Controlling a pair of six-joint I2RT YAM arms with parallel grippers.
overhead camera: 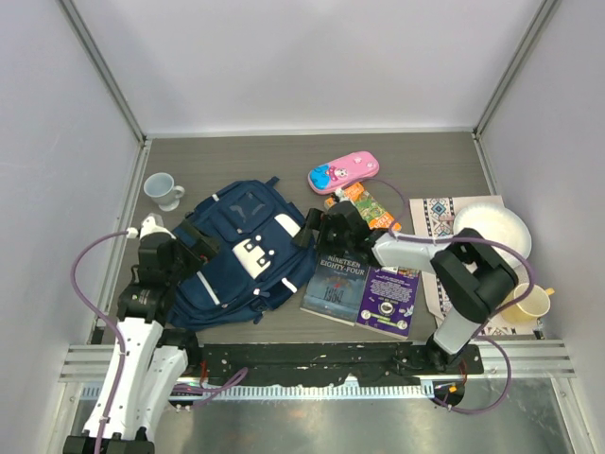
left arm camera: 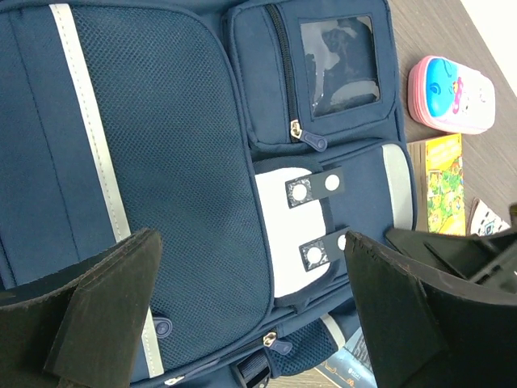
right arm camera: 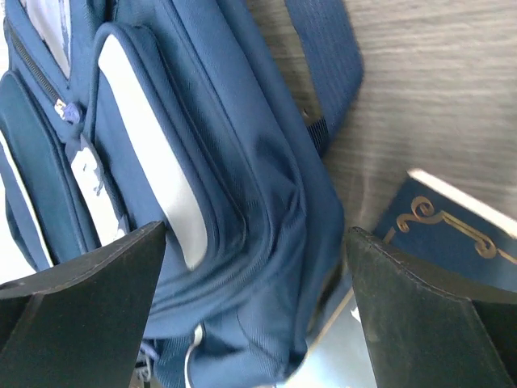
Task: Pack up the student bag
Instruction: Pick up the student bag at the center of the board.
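Grey wood is making up the worktop, and white walls are standing around it. The bag is lying flat on the left middle part of the worktop, with its front looking up. It is dark blue with white stripes. Its white patch is showing two dark tabs with pale dots. A small pocket with a see-through window is sitting just above that patch.

The left end effector is hanging over the left side of the bag. Its two black fingers are standing wide apart and are holding nothing. In the left wrist view the mesh side and the white patch are showing between them.

The right end effector is hanging over the right edge of the bag. Its fingers are standing wide apart too, and nothing is sitting in them. In the right wrist view the side of the bag and a strap are showing between them.

A blue book is lying just beside the bag on its right. A purple book is lying next to it, and the two are touching. A pink pencil case is resting farther back, with an orange book just beside it. A pale mug is standing near the back left corner of the bag. On the right, a white plate is sitting on a mat, and a yellow cup is standing near the plate.
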